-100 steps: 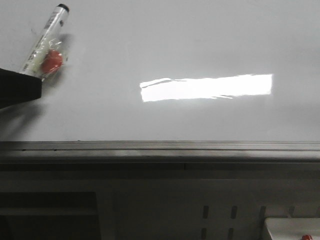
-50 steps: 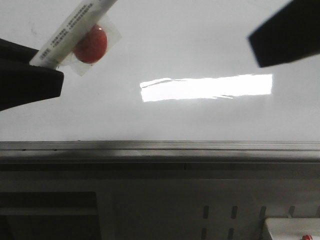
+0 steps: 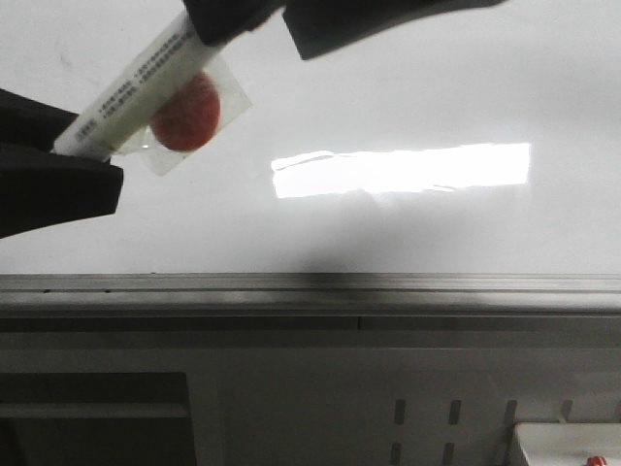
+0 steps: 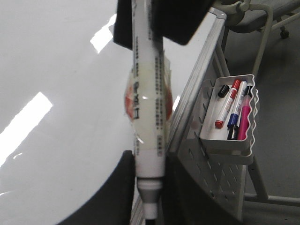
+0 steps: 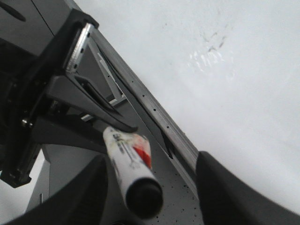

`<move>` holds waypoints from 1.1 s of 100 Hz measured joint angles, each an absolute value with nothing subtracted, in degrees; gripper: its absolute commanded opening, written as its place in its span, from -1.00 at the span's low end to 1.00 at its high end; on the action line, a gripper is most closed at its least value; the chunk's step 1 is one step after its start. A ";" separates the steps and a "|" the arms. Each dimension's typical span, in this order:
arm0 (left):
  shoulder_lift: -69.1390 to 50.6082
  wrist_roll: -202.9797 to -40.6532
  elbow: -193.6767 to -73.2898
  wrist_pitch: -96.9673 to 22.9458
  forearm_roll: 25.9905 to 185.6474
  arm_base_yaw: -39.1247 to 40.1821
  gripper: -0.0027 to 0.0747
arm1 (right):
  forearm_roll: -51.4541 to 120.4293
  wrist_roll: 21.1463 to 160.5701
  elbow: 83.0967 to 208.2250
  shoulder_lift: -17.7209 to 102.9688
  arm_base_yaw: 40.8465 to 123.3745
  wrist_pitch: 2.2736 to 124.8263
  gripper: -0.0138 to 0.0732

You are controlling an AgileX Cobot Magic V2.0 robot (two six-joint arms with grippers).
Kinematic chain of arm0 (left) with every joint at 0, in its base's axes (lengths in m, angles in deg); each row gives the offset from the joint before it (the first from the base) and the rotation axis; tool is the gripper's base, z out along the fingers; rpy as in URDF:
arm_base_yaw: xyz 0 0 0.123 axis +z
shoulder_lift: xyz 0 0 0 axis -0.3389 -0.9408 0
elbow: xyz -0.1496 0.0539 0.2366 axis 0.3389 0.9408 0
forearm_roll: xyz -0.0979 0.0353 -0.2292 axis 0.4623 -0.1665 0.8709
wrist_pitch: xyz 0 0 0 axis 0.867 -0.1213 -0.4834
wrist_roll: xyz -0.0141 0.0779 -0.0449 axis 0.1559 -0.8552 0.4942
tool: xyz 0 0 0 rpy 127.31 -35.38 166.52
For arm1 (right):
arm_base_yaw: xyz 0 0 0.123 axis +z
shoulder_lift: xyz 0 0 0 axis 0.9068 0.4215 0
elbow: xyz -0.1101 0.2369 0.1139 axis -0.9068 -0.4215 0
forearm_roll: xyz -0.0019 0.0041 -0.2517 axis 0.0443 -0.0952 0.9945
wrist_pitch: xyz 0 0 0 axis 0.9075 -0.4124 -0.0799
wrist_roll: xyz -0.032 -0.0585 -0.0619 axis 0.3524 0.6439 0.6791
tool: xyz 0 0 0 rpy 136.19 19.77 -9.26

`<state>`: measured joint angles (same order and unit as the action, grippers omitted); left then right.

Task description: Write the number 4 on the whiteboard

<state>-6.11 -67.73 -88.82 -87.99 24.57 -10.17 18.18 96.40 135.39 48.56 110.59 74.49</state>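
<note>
A white marker [image 3: 136,97] with small printed text and a red round label is held up in front of the whiteboard [image 3: 437,78], near the board's upper left corner. The left gripper [image 4: 145,187] is closed on the marker's lower end, its two dark fingers pressed against the barrel on either side. The right gripper [image 5: 150,187] meets the marker's other end: in its wrist view the black cap sits between its two fingers, which stand wider than the cap, and contact cannot be confirmed. In the front view its dark fingers [image 3: 340,24] cover the marker's upper end at the top edge of the board. The board is glossy white with a bright rectangular glare [image 3: 403,170] near its middle and a grey metal rail [image 3: 310,286] along its lower edge. No drawn 4 is visible on the board; only faint grey smudges [image 5: 213,42] show. A white tray [image 4: 229,122] hanging beside the board's rail holds several markers, red, blue, pink and black.
</note>
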 measured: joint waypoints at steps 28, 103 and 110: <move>-6.11 -67.73 -88.82 -88.47 24.21 -10.17 -0.98 | 18.18 97.17 138.15 51.60 110.81 77.97 0.12; -6.01 -68.09 -88.82 -87.95 23.87 -10.17 -0.81 | 16.60 97.87 138.33 52.37 112.16 77.97 -0.85; -6.01 -68.09 -88.82 -87.54 24.71 -10.17 -0.53 | 16.60 97.87 138.33 52.37 112.16 77.97 -0.85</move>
<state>-6.01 -68.09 -88.82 -87.54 24.71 -10.17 16.60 97.87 138.33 52.37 112.16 77.97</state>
